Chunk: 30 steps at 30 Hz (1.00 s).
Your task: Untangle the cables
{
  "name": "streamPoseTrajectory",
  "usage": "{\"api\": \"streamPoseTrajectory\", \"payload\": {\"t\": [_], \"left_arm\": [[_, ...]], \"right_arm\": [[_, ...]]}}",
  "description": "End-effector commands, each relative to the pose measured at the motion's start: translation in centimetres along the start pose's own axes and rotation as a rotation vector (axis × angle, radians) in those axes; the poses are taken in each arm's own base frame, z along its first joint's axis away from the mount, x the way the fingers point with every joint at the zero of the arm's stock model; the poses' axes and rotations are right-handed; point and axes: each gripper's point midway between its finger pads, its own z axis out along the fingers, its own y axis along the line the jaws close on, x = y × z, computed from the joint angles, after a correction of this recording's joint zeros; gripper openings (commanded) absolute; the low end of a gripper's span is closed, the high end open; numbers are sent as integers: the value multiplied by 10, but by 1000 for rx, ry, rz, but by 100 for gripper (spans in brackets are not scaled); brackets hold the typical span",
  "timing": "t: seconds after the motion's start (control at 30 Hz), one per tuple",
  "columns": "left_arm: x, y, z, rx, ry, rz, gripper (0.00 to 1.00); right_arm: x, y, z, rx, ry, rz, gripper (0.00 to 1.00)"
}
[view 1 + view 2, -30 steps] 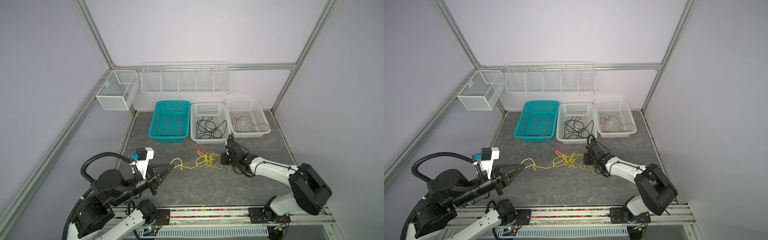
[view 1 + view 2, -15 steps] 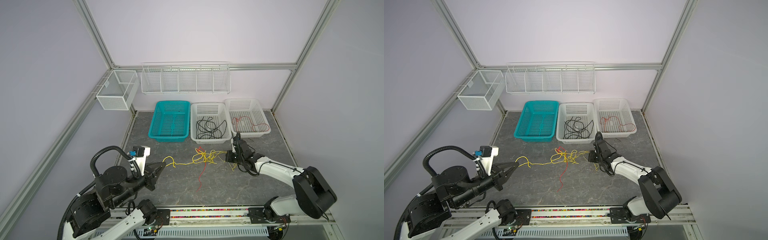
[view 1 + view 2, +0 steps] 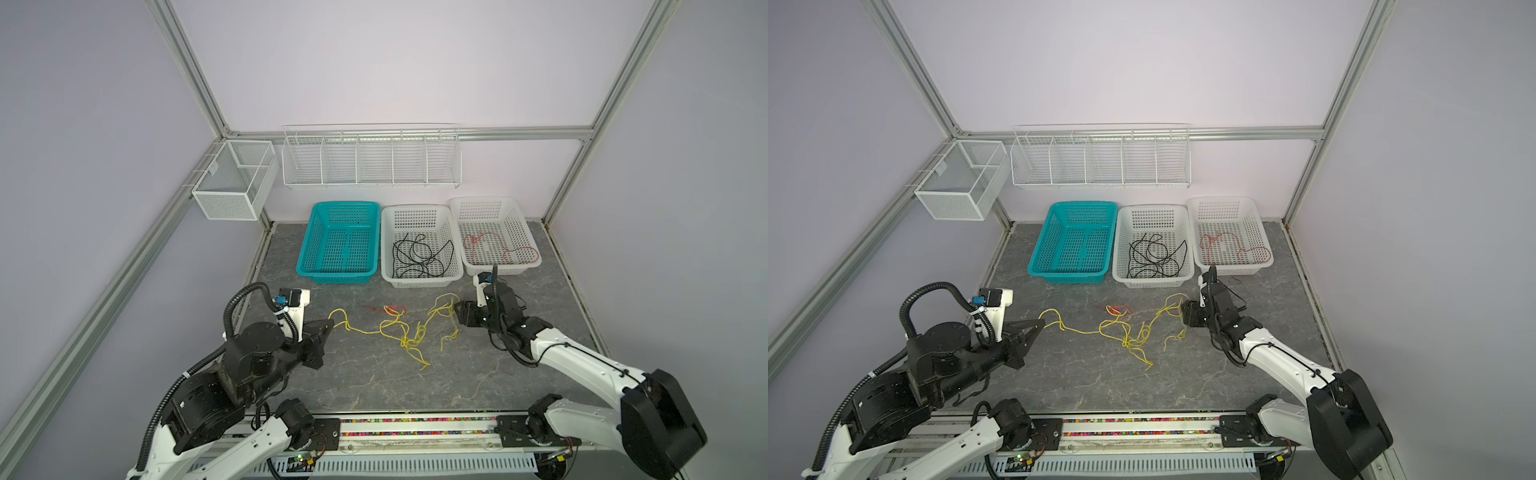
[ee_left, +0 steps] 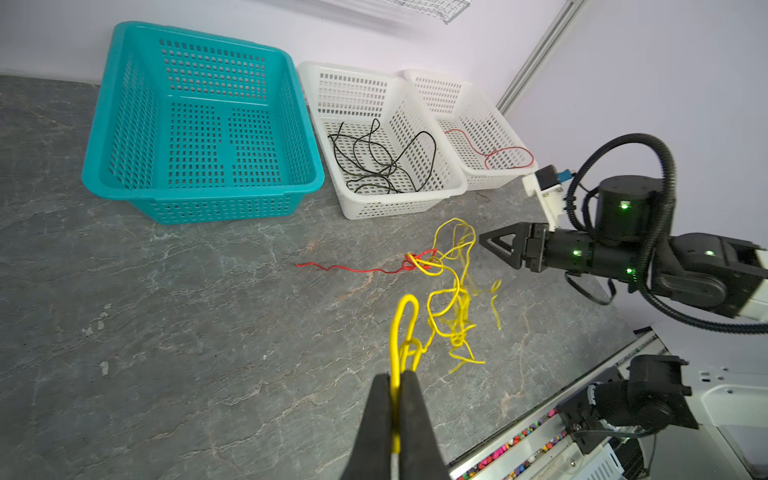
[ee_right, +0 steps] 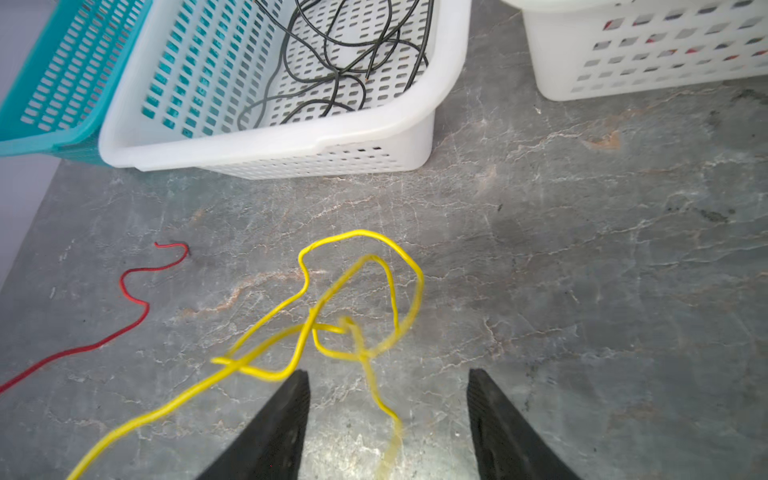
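The left wrist view shows the left end effector clamped on the yellow cables; the right wrist view shows the right end effector spread wide, gripping nothing; in both top views the arms reach low toward mid-frame, the yellow cables tangled on the surface between them, caught with a red cable; white baskets at upper centre hold black cables and another red one.
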Motion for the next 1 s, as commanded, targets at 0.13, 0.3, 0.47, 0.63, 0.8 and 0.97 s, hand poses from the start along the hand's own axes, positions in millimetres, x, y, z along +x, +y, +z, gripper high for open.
{"api": "streamPoseTrajectory", "payload": {"t": [0.13,0.3,0.47,0.63,0.8,0.97], "left_arm": [[23,11,20,-67,92,-3,0],[32,1,30,-16,124,-3,0],[41,-7,40,32,153,-12,0],[47,-9,50,46,159,-25,0],[49,-9,54,38,166,-34,0],[48,-5,54,23,154,-60,0]], "right_arm": [[0,10,-12,-79,-28,-21,75],[1,58,-24,-346,-34,-73,76],[21,113,-26,-506,53,-101,74],[50,160,-23,-584,134,-94,69],[56,184,-34,-610,114,-144,62],[84,208,-45,-662,143,-228,59]]}}
